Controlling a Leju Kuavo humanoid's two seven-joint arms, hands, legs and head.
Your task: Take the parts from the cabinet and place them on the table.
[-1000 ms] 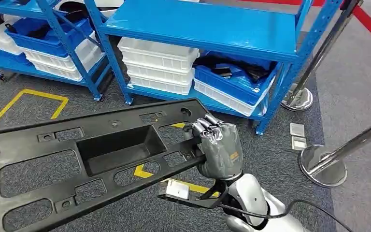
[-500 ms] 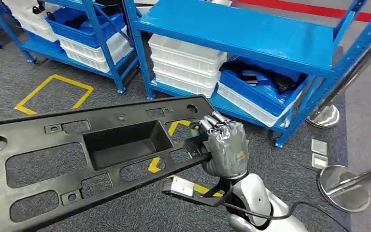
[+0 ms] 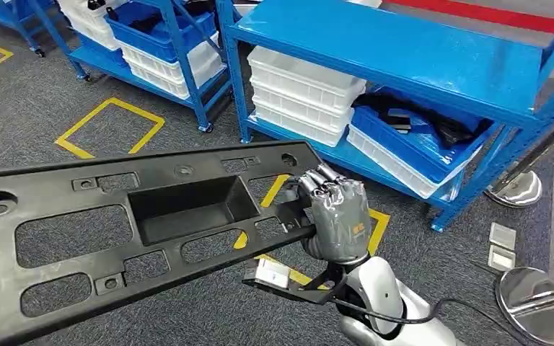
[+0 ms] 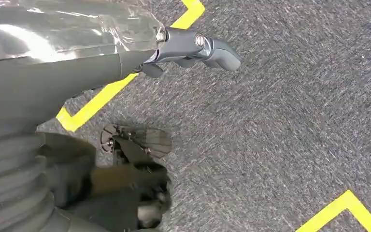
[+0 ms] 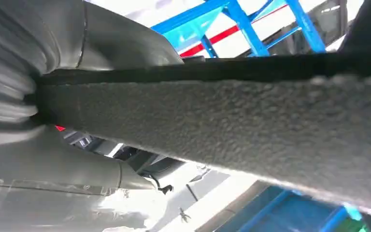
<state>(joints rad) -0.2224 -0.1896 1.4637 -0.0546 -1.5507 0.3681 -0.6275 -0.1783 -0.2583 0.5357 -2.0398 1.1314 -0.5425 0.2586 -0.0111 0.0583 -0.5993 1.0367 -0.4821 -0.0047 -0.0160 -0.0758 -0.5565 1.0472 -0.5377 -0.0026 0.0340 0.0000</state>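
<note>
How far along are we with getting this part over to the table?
Done: the long black plastic panel is out of the blue shelving. In hand: the right hand grips the panel's end, carrying it above the grey carpet. Left: setting it on the table. The left hand holds nothing.

no readable text, labels, brands or numbers on anything in view

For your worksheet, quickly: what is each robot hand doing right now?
Right hand: grips the end of the long black plastic part.
Left hand: in the left wrist view over grey carpet; open or closed cannot be told.
</note>
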